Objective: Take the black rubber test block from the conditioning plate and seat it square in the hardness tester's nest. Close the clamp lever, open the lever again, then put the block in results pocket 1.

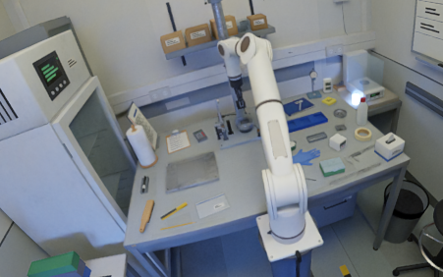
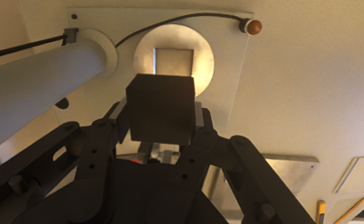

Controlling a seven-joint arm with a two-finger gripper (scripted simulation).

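Note:
At the back middle of the bench stands the hardness tester [image 1: 242, 125], whose round anvil holds a square nest [image 2: 173, 60] in the wrist camera. My gripper [image 2: 160, 116] hangs right above that nest, its two fingers clamped on the sides of the black rubber test block [image 2: 160, 108]. The block hides the near part of the nest. The clamp lever arcs across the tester's base plate and ends in a brown knob [image 2: 255, 27]. The grey conditioning plate [image 1: 192, 170] lies empty nearer the bench front. The blue results tray [image 1: 307, 121] sits to the right.
The tester's thick column [image 2: 34, 92] rises close on the left of the gripper. A paper towel roll [image 1: 141, 146] and a clipboard [image 1: 178, 141] stand left of the tester. A large cabinet [image 1: 33, 137] borders the bench's left side. Small boxes, tape and a blue glove crowd the right.

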